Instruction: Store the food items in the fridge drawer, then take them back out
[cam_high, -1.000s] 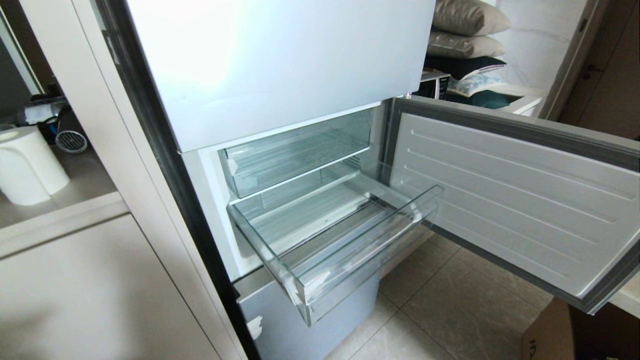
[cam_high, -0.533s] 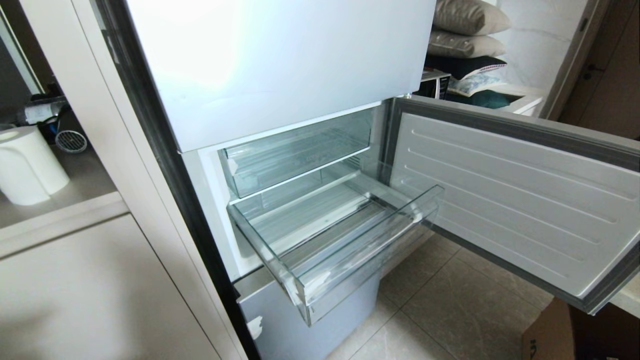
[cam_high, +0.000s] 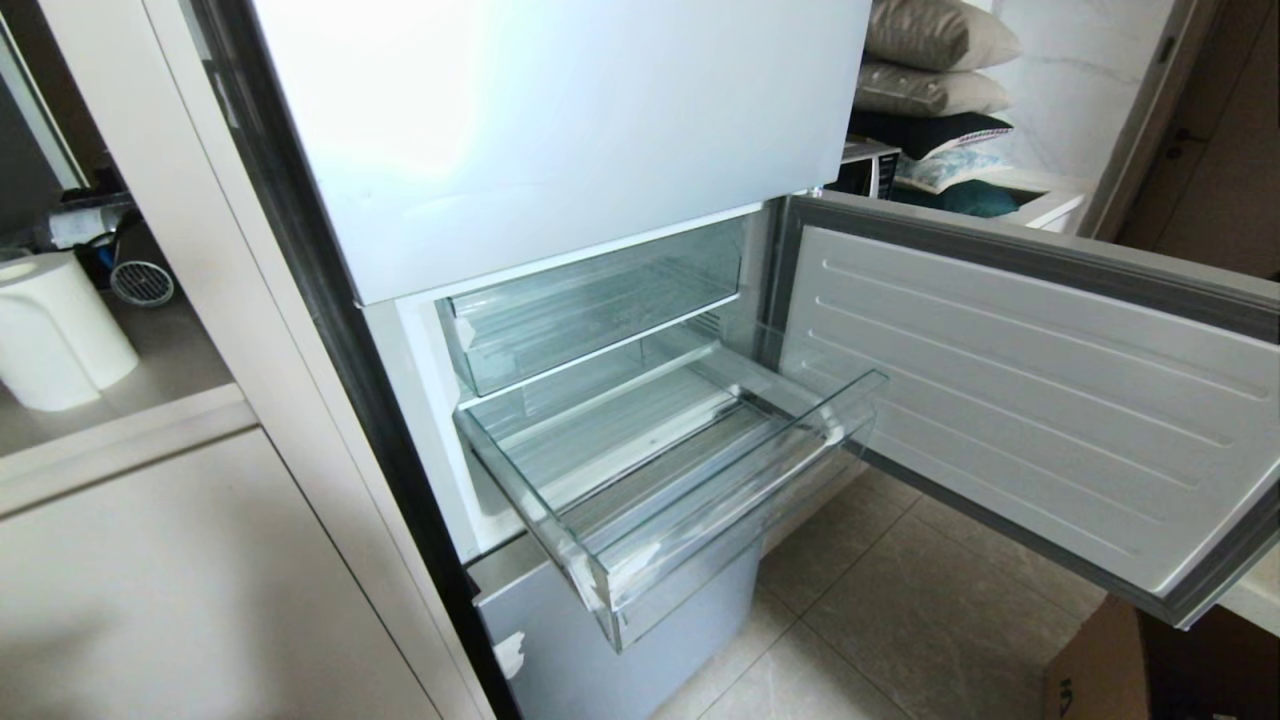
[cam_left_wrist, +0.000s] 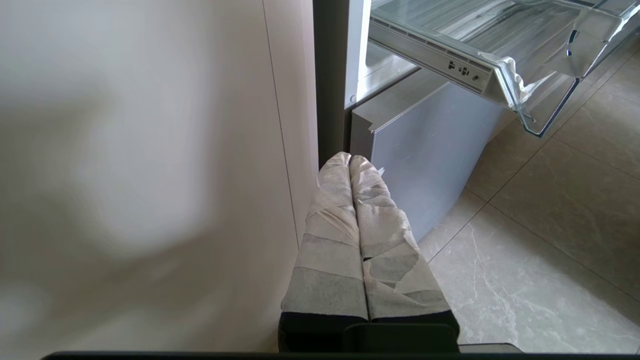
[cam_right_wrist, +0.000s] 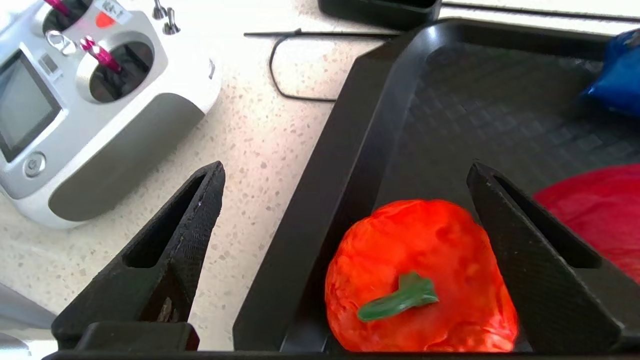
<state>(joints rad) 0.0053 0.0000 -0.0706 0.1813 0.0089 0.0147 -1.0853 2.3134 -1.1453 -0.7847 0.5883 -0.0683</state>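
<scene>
The fridge drawer (cam_high: 680, 480), the lower of two clear plastic pull-out trays, stands pulled out of the fridge with its ribbed base bare, below the upper clear drawer (cam_high: 590, 305) and beside the open fridge door (cam_high: 1020, 400) swung to the robot's right. Neither arm shows in the head view.

Away from the fridge, the right end effector (cam_right_wrist: 345, 175) hangs wide open over the edge of a black tray (cam_right_wrist: 340, 165) on a speckled counter (cam_right_wrist: 255, 130), holding nothing. One black finger is over the counter and the other over the tray, with the orange-red bumpy fruit (cam_right_wrist: 425, 280) and its green stem (cam_right_wrist: 400, 295) lying in the tray between them, near the tray's wall. The smooth red fruit (cam_right_wrist: 595, 205) lies in the same tray just beyond the finger on that side, partly hidden by it. A blue object (cam_right_wrist: 615, 75) sits further back in the tray; what it is cannot be told. A white handheld radio controller (cam_right_wrist: 85, 100) with pink-tipped sticks rests on the counter beside the tray, with a thin black cable (cam_right_wrist: 280, 75) near it.

The left end effector (cam_left_wrist: 350, 165), its tape-wrapped fingers pressed together and empty, is parked low beside the pale cabinet panel (cam_left_wrist: 150, 175), pointing toward the grey lower fridge front (cam_left_wrist: 430, 150) and the tiled floor (cam_left_wrist: 550, 225).
</scene>
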